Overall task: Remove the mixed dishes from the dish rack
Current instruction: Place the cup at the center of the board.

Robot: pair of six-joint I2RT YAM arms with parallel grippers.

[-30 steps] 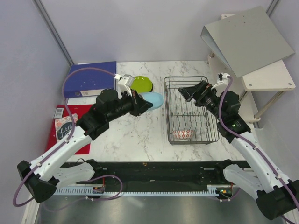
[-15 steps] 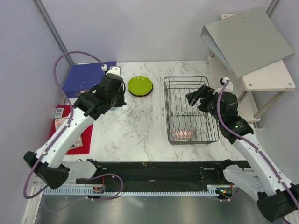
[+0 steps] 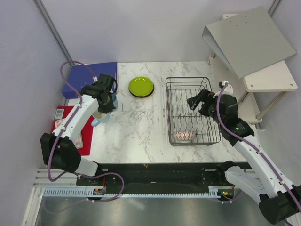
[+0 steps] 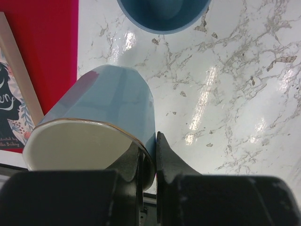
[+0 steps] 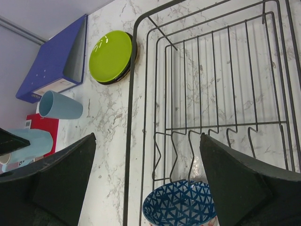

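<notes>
1. Cup point(image 4: 94, 122), light blue with a thin gold rim and a cream inside, is clenched in the left end effector point(image 4: 149, 143). One finger sits inside the mouth and the other outside, pinching the wall.
2. That cup hangs tilted over the left part of the marble bench point(image 4: 235, 94), right beside the edge of a red book point(image 4: 42, 47).
3. A second light blue cup point(image 4: 162, 12) rests on the bench just beyond the held one, near a blue binder point(image 3: 89, 75).
4. A lime green plate point(image 3: 141, 86) lies on the bench between the binder and the dish rack point(image 3: 167, 110). It is stacked on a black plate point(image 5: 117, 81), of which only the edge shows.
5. The right end effector point(image 5: 148, 136) hovers over the rack with its fingers spread wide, grasping nothing.
6. The rack stands on the right half of the bench. A blue patterned bowl point(image 5: 181, 209) sits tipped on its side at its near end, among the slot wires.
7. From above, the outside of the bowl at that spot looks red and white. Whether that is one bowl or two nested cannot be told.
</notes>
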